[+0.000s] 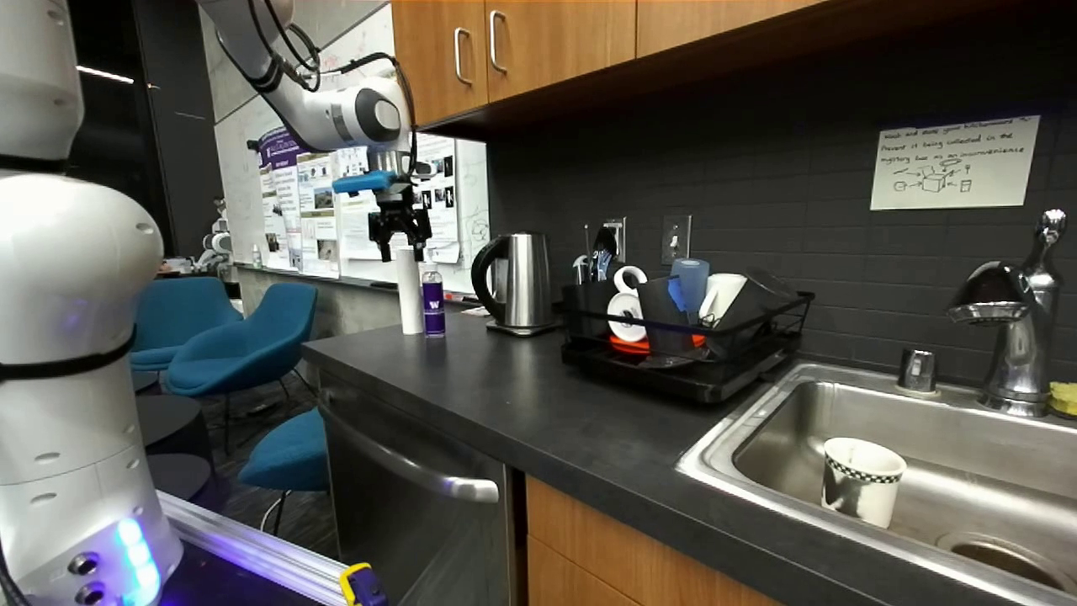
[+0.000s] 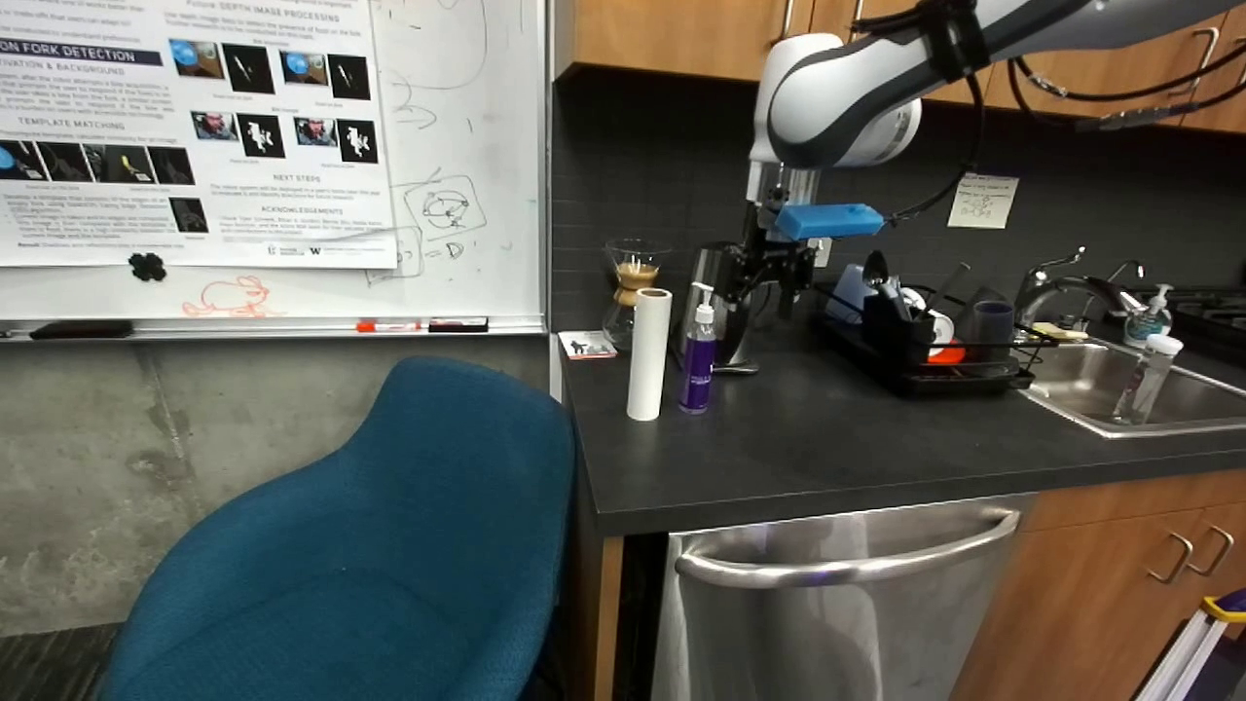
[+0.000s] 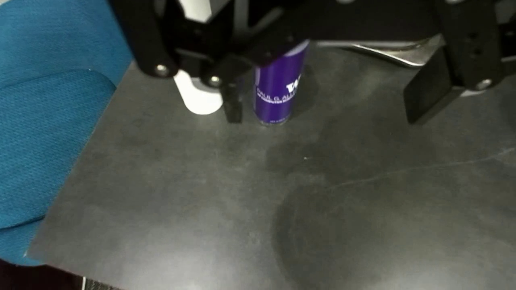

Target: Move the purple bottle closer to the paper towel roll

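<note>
The purple bottle (image 1: 433,310) stands upright near the end of the dark counter (image 1: 513,396). The white paper towel roll (image 1: 409,295) stands upright close beside it. In an exterior view the bottle (image 2: 698,368) and the roll (image 2: 648,355) are separated by a narrow gap. My gripper (image 1: 402,251) is open and empty, raised above the counter near the bottle's top; in an exterior view the gripper (image 2: 761,298) is to the right of the bottle's pump top. In the wrist view the gripper (image 3: 324,116) has its jaws wide apart, and it hides the upper parts of the bottle (image 3: 277,94) and roll (image 3: 201,98).
A steel kettle (image 1: 528,282) stands behind the bottle. A black dish rack (image 1: 715,383) with cups and a sink (image 1: 782,404) lie farther along the counter. A glass coffee maker (image 2: 635,277) stands behind the roll. A blue chair (image 2: 389,545) is beyond the counter's end.
</note>
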Robot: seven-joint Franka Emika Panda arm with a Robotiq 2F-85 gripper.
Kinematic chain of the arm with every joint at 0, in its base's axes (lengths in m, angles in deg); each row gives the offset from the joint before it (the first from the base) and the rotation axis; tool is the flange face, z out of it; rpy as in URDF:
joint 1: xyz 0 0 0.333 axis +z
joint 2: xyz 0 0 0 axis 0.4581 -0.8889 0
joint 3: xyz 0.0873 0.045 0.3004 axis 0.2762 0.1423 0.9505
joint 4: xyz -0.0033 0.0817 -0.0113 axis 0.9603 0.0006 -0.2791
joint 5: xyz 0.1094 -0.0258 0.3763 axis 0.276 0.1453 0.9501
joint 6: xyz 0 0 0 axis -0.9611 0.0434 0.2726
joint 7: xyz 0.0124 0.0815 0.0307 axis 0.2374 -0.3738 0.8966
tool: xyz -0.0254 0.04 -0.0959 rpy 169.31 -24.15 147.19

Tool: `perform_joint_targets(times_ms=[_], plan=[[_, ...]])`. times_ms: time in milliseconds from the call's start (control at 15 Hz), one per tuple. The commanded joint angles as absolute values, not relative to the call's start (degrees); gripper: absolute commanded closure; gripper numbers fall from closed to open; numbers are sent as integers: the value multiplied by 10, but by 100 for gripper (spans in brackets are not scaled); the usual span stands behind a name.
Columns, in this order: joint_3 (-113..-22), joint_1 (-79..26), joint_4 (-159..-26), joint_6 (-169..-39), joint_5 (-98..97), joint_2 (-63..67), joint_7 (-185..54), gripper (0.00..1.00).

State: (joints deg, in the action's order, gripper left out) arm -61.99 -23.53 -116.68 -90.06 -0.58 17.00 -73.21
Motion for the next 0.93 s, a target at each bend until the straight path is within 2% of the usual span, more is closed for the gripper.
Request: perform_joint_targets(times_ms=[0, 867], plan=[[-617, -239, -1256, -920, -13, 235, -759, 0], [-626, -275, -1502, -914, -2, 422, -724, 0]])
